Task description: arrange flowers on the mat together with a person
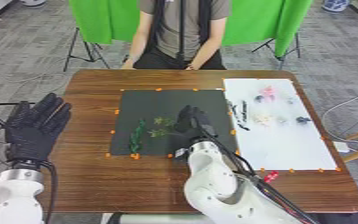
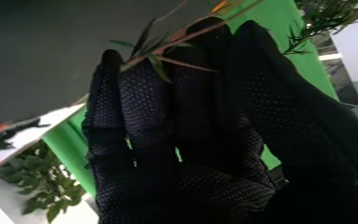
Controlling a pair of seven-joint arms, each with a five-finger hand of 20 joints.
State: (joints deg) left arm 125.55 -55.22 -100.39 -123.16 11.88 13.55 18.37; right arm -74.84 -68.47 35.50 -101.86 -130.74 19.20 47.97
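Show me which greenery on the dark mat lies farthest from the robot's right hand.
The long, dark green strand, left of the paler, feathery sprigs nearer the right hand.

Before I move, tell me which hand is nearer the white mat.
The right hand, over the black mat and just left of the white mat; the left hand is farther left, beyond the black mat.
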